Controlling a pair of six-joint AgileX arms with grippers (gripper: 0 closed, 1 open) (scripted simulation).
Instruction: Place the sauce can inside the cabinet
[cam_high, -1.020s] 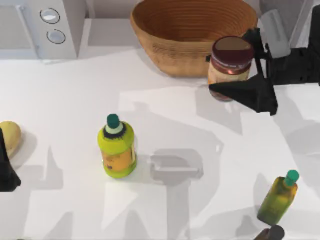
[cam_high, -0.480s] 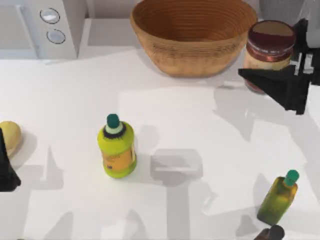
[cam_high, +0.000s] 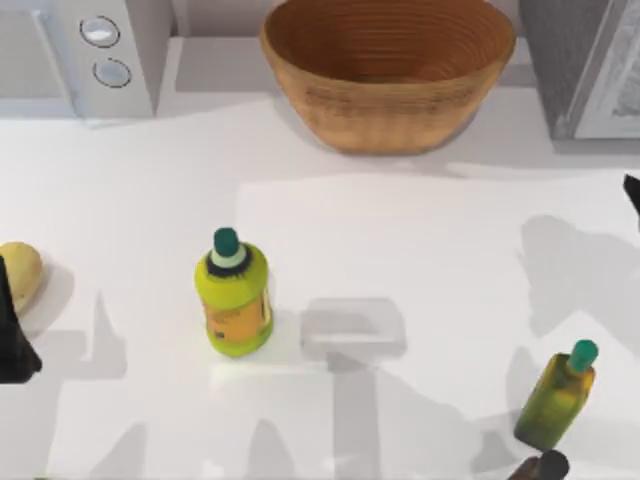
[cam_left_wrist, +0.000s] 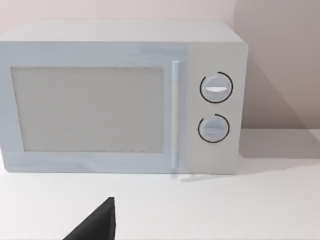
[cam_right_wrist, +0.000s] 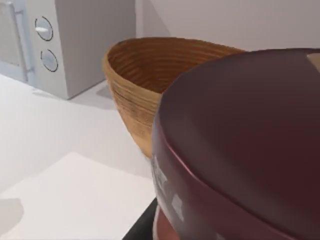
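The sauce can (cam_right_wrist: 240, 150) looms close in the right wrist view, its dark maroon lid tilted toward the camera. My right gripper is shut on it, and one black finger (cam_right_wrist: 142, 227) shows beside the can's lower edge. In the top view a black sliver of my right arm (cam_high: 634, 195) sits at the right edge, just below the cabinet (cam_high: 562, 60). The cabinet is grey and speckled, with a pale white-framed door panel (cam_high: 615, 80), at the far right corner. My left arm (cam_high: 12, 340) stays parked at the left edge.
A woven basket (cam_high: 388, 70) stands at the back centre and a white microwave (cam_high: 85, 55) with two knobs at the back left. On the table are a lime-green bottle (cam_high: 235, 295), an olive-green bottle (cam_high: 558, 395) near the front right, and a yellowish object (cam_high: 20, 272) at the left.
My right gripper has carried the sauce can rightward, from in front of the basket out past the top view's right edge. The cabinet's front now shows. The left arm has not moved.
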